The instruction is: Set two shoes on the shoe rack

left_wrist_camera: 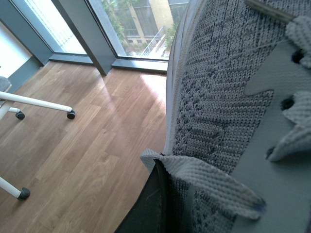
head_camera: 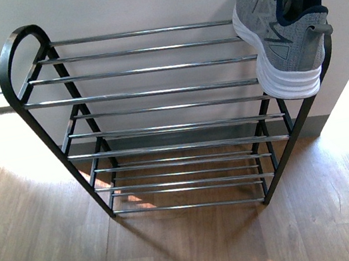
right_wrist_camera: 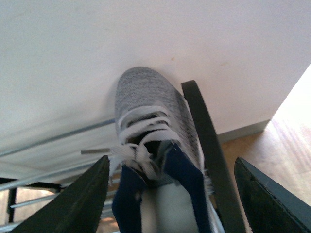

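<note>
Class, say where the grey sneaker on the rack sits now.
Front view: the sneaker rests on the shoe rack's top tier at its right end, beside the side frame.

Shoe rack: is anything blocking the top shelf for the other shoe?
Nothing visible blocks it. One shoe rests at the right end of the shoe rack's top bars; the bars left of it are free for the other shoe.

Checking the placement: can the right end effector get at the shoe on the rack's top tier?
Likely yes: the right end effector hangs open above the shoe, a finger either side. But the shoe rack's side frame also lies inside that gap and could catch a finger.
</note>
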Controlling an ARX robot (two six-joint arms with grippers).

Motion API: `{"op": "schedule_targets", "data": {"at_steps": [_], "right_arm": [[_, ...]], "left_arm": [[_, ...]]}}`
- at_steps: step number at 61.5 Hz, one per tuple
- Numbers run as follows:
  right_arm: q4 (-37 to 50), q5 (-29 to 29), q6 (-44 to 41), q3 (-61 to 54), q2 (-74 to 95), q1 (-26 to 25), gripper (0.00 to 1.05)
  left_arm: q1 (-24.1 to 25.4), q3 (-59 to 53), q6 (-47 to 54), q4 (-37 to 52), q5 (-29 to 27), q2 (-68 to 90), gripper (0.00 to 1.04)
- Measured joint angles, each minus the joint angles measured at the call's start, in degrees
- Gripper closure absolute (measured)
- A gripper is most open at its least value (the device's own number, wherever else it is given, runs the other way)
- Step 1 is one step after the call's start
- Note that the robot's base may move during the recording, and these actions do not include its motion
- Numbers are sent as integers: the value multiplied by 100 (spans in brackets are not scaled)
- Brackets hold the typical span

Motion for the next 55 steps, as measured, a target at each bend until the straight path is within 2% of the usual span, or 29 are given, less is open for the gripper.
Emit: {"op": "schedule_targets", "data": {"at_steps": [7,8,10,11,14,16,19,41,55], "right_arm": [[125,61,-614,-544,-697,-11,8],[160,57,-732,-610,-774,-13,8],[942,-195,-1126,-887,-866,-63,14],[1707,-424,-1449,-1161,-935,-109,19],[3014,-619,-1998,-1786,-1078,-203,29],[3731,-730,-2269,-2299,-1237,-275,38],[4179,-815,-2446,-2787,-1493,-376,49],[4465,-1193,-2719,-4400,-2820,-780,103],[4273,-1373,-2723,-5112,-3740,-986,103]], "left_arm": [[0,0,2,0,4,0,99],[0,0,2,0,4,0,99],[0,0,0,0,0,0,99],[0,0,0,0,2,0,99],[0,0,2,0,7,0,99],[0,0,2,0,-2,0,99],[0,0,0,0,-2,0,99],[0,0,2,0,0,0,99],[0,0,2,0,2,0,99]]}}
